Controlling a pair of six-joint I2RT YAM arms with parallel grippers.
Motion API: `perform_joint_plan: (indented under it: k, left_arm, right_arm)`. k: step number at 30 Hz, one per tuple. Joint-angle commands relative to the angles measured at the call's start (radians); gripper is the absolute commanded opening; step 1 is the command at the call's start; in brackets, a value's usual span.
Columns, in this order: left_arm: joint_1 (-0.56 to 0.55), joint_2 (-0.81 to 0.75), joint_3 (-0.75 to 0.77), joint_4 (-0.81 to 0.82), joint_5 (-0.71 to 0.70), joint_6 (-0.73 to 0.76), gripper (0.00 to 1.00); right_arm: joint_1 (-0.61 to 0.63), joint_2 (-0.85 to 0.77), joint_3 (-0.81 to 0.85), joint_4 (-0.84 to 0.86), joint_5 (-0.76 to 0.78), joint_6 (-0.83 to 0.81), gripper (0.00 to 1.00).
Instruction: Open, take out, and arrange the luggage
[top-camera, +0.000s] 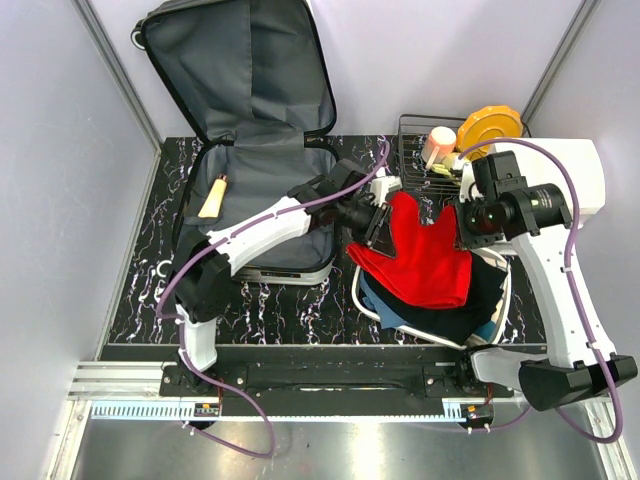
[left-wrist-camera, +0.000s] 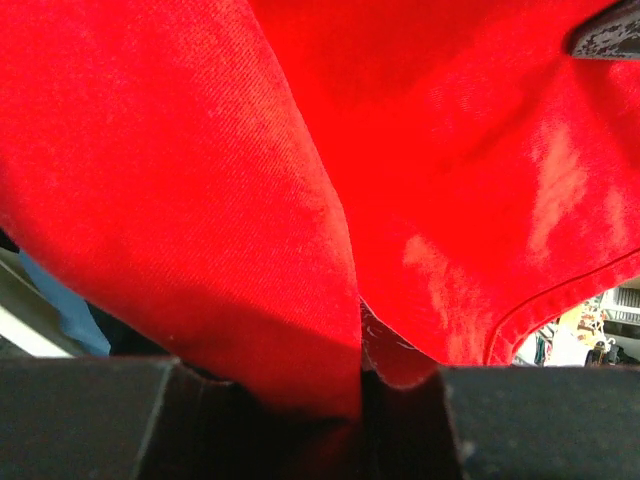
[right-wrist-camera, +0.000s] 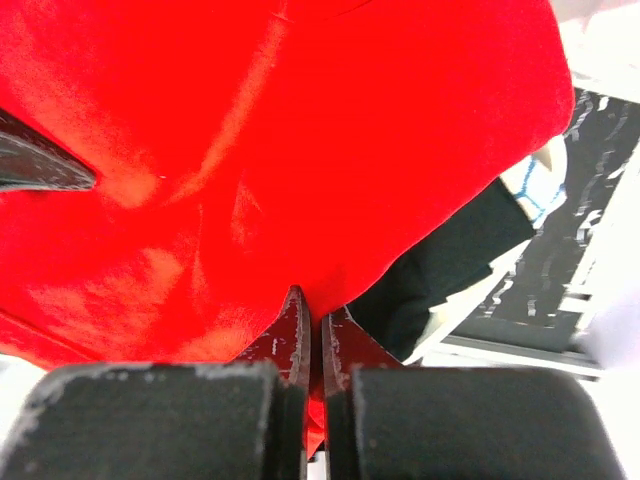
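The large hard-shell suitcase (top-camera: 250, 90), with black trim and dark grey fabric lining, lies open at the back left of the black marbled worktop (top-camera: 130, 290), its lid raised behind it. To its right, a red fabric garment (top-camera: 420, 255) hangs over a white plastic basin (top-camera: 357, 292) of dark clothes (top-camera: 450, 320). The left gripper (top-camera: 378, 222) is pinched on one edge of the garment and the right gripper (top-camera: 462, 228) is clamped on the opposite edge.

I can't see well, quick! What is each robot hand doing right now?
Left gripper: closed, pinching the red cloth.
Right gripper: closed, also pinching the red cloth.
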Motion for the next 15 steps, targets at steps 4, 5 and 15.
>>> perform_joint_plan:
  k: [4,5,15]
  left_arm:
    - [-0.042,0.028,0.066,0.097,0.042,-0.011,0.00]
    - [-0.042,0.018,0.057,0.105,0.040,-0.011,0.00]
    - [-0.048,-0.109,0.045,0.139,-0.027,0.052,0.00]
  right_arm:
    - [-0.005,-0.030,-0.057,-0.150,0.136,-0.255,0.00]
    - [-0.005,-0.062,-0.061,-0.124,0.122,-0.266,0.00]
    - [-0.005,-0.220,-0.091,0.014,0.176,-0.332,0.00]
